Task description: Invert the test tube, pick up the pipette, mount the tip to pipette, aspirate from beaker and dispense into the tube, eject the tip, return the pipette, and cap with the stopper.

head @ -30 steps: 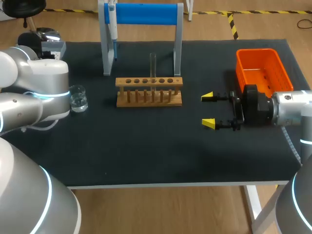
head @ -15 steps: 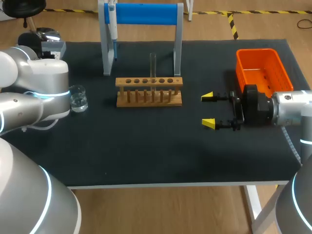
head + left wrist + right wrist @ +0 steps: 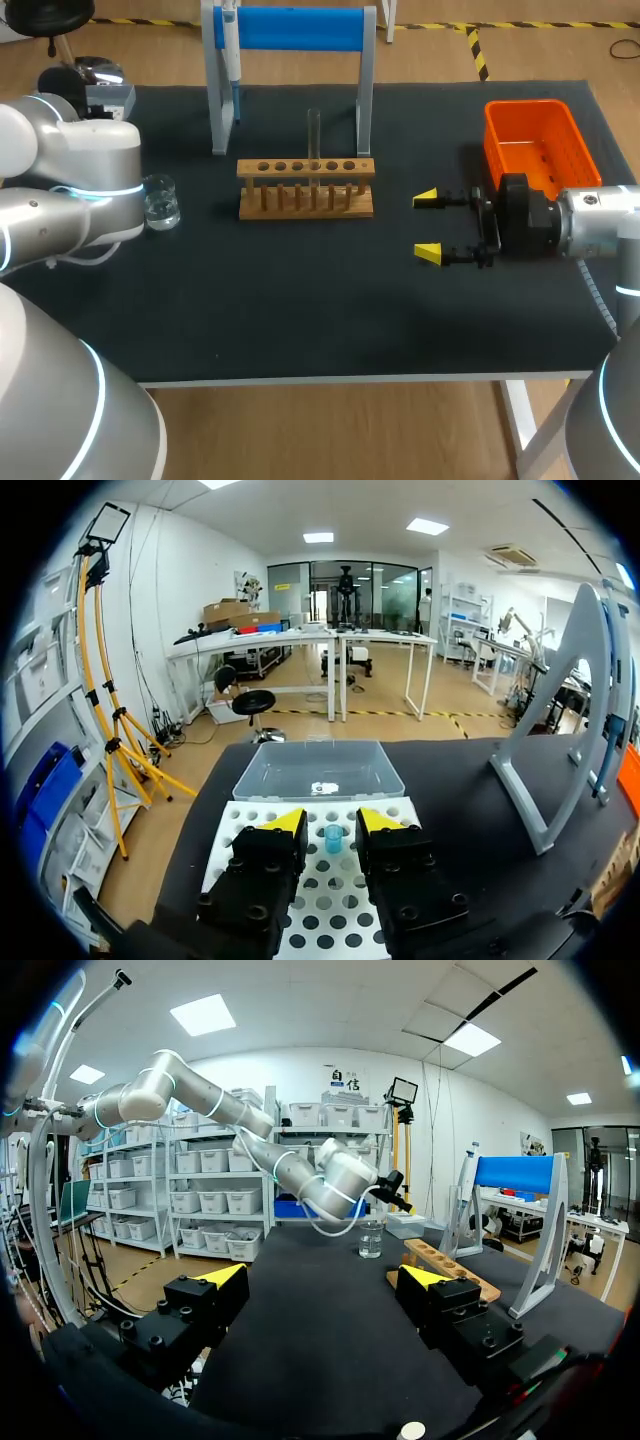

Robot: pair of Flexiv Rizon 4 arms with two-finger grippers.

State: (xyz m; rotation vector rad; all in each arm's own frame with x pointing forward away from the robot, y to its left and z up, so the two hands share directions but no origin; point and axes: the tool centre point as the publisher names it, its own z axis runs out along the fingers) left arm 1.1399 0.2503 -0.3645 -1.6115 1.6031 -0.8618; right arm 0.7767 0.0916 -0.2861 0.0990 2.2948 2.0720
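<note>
**Left gripper** point(image 3: 331, 821): jaws a narrow way apart, clamped on nothing. A small blue tip point(image 3: 333, 837) stands upright between them in the white tip rack point(image 3: 330, 900), and neither jaw touches it. A clear plastic box point(image 3: 318, 770) sits just ahead of the tip rack. In the head view this gripper shows in part behind the left arm point(image 3: 70, 190) at the far left.

**Right gripper** point(image 3: 428, 226): jaws wide apart, holding and touching nothing. It lies level over the tabletop point(image 3: 330, 310), right of centre, pointing left.

**Wooden tube rack** point(image 3: 306, 188): left of the right gripper and a little farther back, near it but apart.

**Test tube** point(image 3: 313, 140): upright in a hole of the wooden tube rack, right of its middle.

**Beaker** point(image 3: 160, 202): clear, at the left, just beside the left arm and well apart from the wooden tube rack.

**Pipette** point(image 3: 229, 50): hangs at the left post of the blue-barred stand point(image 3: 290, 28), which stands behind the wooden tube rack near the far edge.

**Orange bin** point(image 3: 540, 145): far right, just behind the right wrist and close to the right edge.

**Room**: black tabletop shows in a broad strip from the wooden tube rack and the right gripper to the near edge. It also shows in the gap between the wooden tube rack and the right gripper.
</note>
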